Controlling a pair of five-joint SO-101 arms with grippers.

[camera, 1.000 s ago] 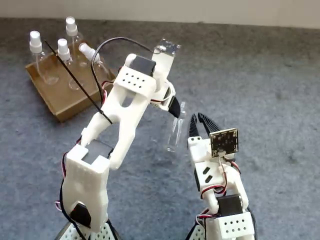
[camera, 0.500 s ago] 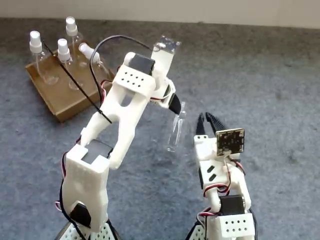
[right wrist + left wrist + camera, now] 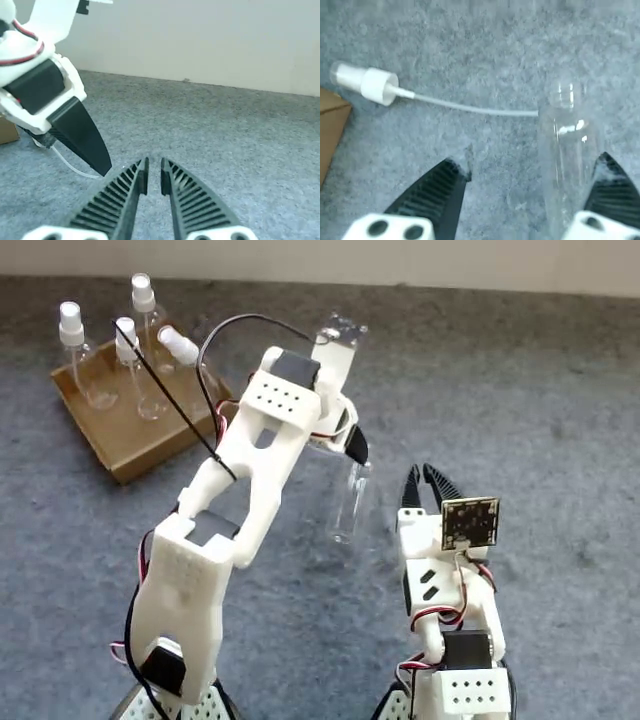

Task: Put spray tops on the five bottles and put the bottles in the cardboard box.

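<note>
1. The left pincer hangs with its jaws wide apart around the uncapped bottle, which lies on its side on the desk. The bottle sits close against one jaw (whether it touches, I cannot tell), with a wide gap to the other.
2. My worry is that closing from this off-centre pose would shove the bottle sideways and roll it before both jaws bite. It looks empty, so I expect it to be light.
3. The spray top lies flat on the desk, and the tip of its long tube ends just beside the bottle's neck. The bottle could roll onto the tube or knock the top away.
4. The right pincer sits near the bottle, its jaws almost together with only a thin slit between them and nothing in it. The bottle and the left arm are between it and the top, so a brush in passing could shift the bottle.
5. The cardboard box lies well apart from the bottle, beyond the left arm. It holds four capped bottles, one of them leaning.
</note>
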